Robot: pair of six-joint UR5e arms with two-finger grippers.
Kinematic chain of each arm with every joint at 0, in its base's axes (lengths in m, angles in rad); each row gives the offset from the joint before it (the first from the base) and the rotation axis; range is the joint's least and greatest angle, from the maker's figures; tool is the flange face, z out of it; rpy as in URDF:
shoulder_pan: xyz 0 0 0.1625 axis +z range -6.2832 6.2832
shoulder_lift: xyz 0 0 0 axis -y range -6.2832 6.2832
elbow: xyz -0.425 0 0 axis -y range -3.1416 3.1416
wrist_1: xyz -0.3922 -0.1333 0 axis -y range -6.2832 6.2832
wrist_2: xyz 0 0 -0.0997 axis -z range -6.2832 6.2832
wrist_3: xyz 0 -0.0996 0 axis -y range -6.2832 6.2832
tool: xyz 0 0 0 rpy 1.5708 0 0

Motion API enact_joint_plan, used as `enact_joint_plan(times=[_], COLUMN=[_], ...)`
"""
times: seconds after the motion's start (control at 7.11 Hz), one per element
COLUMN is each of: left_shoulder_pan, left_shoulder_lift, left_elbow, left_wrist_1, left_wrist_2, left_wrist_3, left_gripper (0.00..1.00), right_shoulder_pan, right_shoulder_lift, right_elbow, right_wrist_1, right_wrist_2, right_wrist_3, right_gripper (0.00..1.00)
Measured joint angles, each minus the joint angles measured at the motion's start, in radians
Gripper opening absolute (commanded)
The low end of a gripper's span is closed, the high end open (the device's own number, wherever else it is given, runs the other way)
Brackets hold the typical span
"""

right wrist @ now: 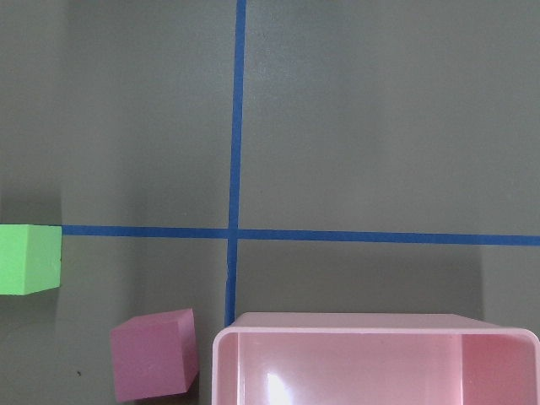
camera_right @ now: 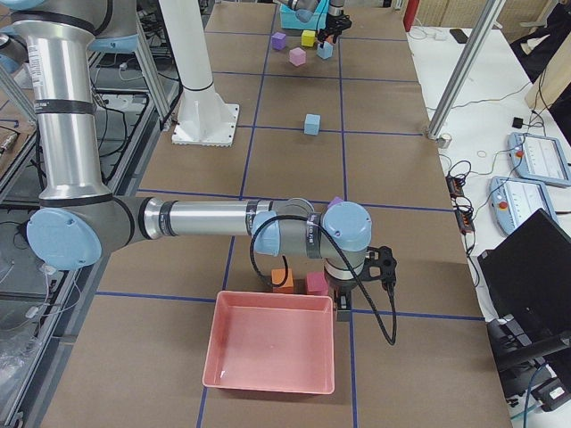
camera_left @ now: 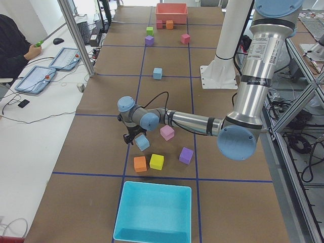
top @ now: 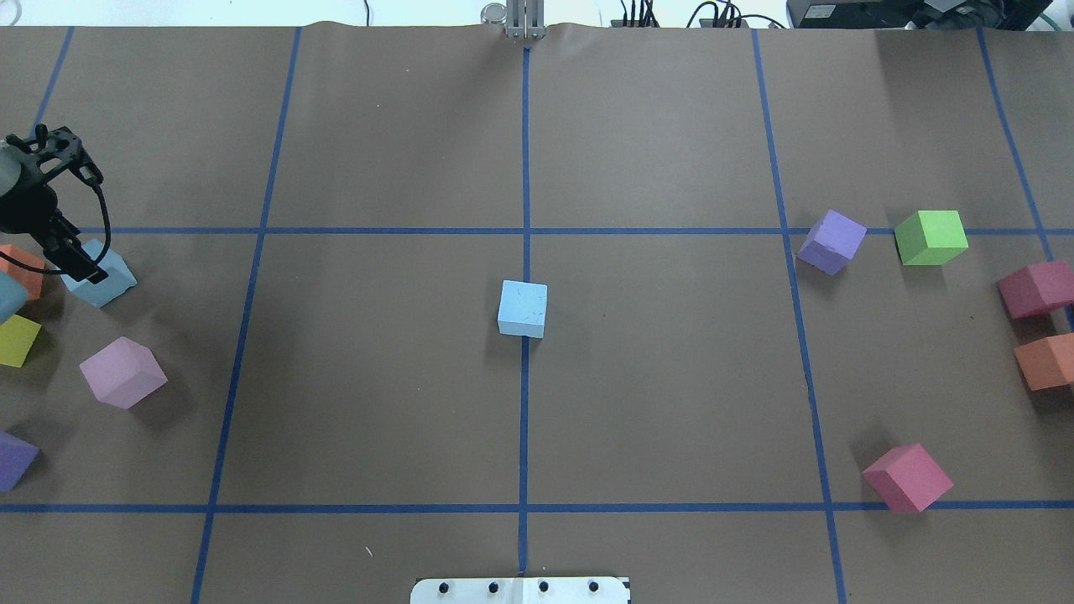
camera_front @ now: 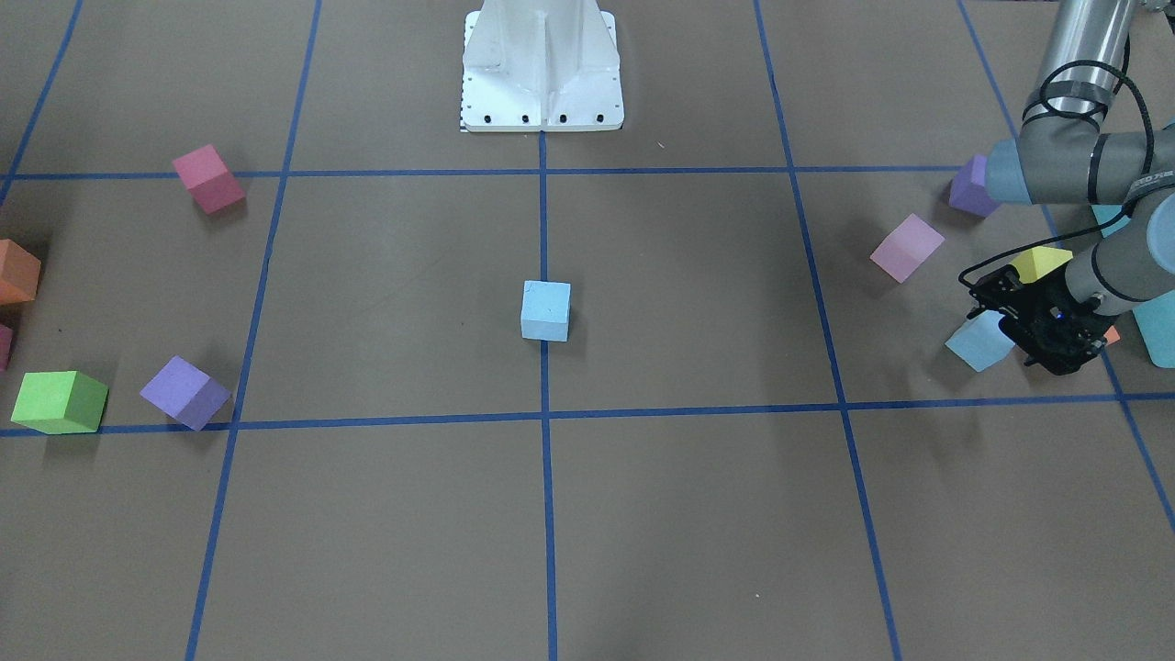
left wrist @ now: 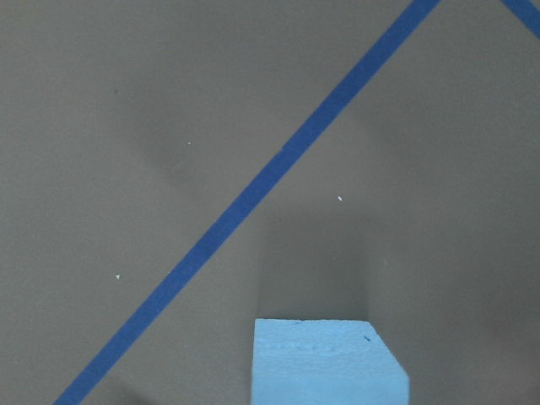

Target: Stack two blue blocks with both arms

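**A:** Front view?
**B:** The left gripper [camera_front: 1014,329] is right at a blue block [camera_front: 979,341]. It's wide open. The other block [camera_front: 545,310] lies well apart from the fingers. The arm [camera_front: 1065,165] lettering is unreadable.
**A:** Overhead?
**B:** One finger [top: 75,256] overlaps that block.
**A:** Sides?
**B:** The teal bin [camera_left: 157,184] and pink tray [camera_right: 268,388] show only their own floors. The right gripper [camera_right: 343,303] sits just behind the tray, grip unclear.
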Motion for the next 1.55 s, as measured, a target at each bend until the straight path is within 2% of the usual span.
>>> enact_joint_plan(times=[0.7,1.27,1.55], left_shoulder_pan=[0.023,0.024,0.024], left_shoulder_lift=[0.0,-0.001,-0.001], left_elbow=[0.078,0.079,0.078], left_wrist_1=[-0.091,-0.102,-0.102], left_wrist_2=[-0.001,-0.002,-0.003], left_wrist_3=[-0.02,-0.042,-0.046], left_gripper=[0.96,0.7,0.65], right_shoulder_pan=[0.0,0.0,0.0], right_shoulder_lift=[0.005,0.007,0.007], right_elbow=[0.002,0.002,0.002], right_wrist_1=[0.0,0.0,0.0], right_wrist_2=[0.0,0.0,0.0], right_wrist_3=[0.007,0.009,0.009], right_gripper=[1.0,1.0,1.0])
